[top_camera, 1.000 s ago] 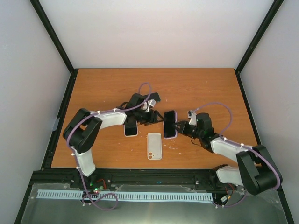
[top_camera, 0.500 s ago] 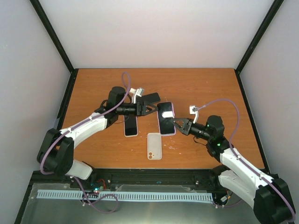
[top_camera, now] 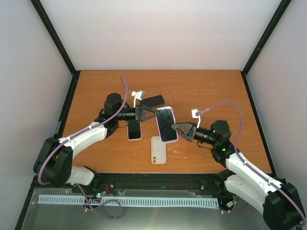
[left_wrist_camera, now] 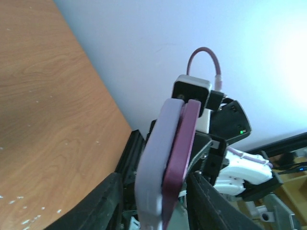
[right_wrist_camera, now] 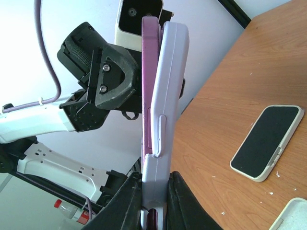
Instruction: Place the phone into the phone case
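A magenta phone lies against a lilac phone case, partly seated in it. The pair hangs above the table's middle, its dark screen facing up. My right gripper is shut on the pair's near end, fingers pressed on both flat faces. My left gripper straddles the far end. In the left wrist view its black fingers stand either side of the case and phone, with a dark gap on the case side, so it is open.
A dark-screened phone in a pale case lies flat under the left arm and also shows in the right wrist view. A white case, open side up, lies toward the front. A black flat object lies behind the grippers.
The left arm swung round to the phone's far end. Its jaws spread wide, then narrowed round that end. The held pair shifted slightly left and forward with the right gripper.
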Controlling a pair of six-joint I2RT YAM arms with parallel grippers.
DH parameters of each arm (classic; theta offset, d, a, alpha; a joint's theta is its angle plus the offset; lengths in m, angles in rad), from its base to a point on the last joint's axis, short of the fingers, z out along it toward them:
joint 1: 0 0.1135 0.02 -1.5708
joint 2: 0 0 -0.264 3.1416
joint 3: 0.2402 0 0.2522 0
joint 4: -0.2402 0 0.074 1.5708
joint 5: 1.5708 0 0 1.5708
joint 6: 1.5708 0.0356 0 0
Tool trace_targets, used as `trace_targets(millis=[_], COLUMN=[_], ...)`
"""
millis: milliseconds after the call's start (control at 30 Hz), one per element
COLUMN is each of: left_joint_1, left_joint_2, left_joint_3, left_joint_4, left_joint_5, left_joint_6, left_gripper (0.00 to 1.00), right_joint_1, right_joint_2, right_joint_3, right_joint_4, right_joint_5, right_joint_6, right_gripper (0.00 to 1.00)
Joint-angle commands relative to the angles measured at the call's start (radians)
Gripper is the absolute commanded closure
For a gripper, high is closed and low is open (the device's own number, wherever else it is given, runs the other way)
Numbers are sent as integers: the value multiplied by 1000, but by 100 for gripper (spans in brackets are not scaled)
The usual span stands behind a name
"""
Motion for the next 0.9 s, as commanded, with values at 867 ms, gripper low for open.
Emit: trace_targets(millis=[867], left_joint_1=[-4], left_joint_2=[-69], left_joint_3=[-5], left_joint_4=[163], left_joint_5=[100], left_joint_6=[-104], left_gripper=[60], right_joint_1=[10], right_joint_2=[-16], right_joint_3=[7], right_joint_4=[82], right_joint_5=[-77], right_joint_6=[11], right_gripper=[84])
